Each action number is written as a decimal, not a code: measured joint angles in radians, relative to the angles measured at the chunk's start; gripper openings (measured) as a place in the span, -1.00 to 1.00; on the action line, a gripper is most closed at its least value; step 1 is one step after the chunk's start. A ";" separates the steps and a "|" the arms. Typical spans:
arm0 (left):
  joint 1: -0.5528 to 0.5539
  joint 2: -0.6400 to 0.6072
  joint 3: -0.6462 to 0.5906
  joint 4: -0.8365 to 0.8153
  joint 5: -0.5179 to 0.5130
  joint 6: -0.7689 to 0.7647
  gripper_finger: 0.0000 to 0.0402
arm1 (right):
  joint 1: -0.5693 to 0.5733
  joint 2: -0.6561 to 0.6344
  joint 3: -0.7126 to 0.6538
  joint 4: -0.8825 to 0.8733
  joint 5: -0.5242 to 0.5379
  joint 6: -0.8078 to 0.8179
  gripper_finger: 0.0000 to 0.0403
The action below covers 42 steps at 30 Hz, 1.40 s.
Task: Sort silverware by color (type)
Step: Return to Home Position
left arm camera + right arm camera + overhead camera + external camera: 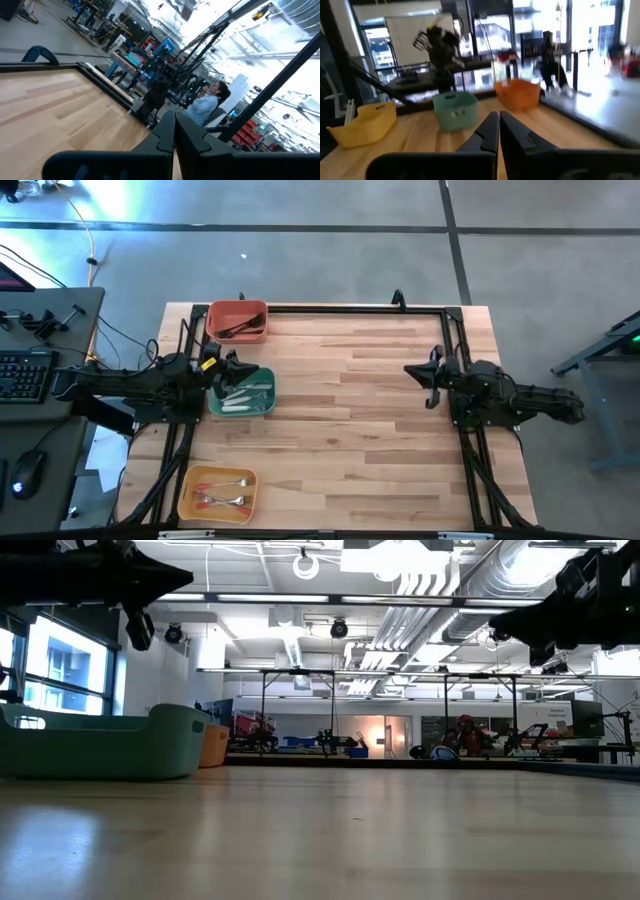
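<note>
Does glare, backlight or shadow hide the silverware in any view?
High view: table evenly lit, glare only on the floor at upper left; silverware in the orange bin, green bin and yellow bin is readable. Low view: ceiling lights turn the left arm and right arm into silhouettes. Left wrist view: bright ceiling washes out part of the room. Right wrist view: strong backlight behind the bins.

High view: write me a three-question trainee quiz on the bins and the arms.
1. True or false: the black silverware lies in the orange bin.
2. The green bin holds: A white-handled silverware; B black forks only; C nothing.
3. Which hangs by the green bin, the left hand or the right hand?
Key: 1 true; 2 A; 3 left hand.
</note>
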 joint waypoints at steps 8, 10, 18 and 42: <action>0.000 -0.064 0.000 -0.004 0.102 0.044 -1.00 | -0.005 0.011 0.000 -0.103 -0.016 0.037 -1.00; 0.001 -0.103 0.000 -0.033 0.102 0.079 -1.00 | -0.005 0.013 0.000 -0.104 -0.016 0.037 -1.00; 0.031 -0.288 0.000 -0.219 -0.033 0.261 -1.00 | -0.005 0.013 0.001 -0.106 -0.016 0.037 -1.00; 0.126 -0.403 0.000 -0.457 -0.239 0.385 -1.00 | -0.005 0.014 0.002 -0.107 -0.014 0.037 -1.00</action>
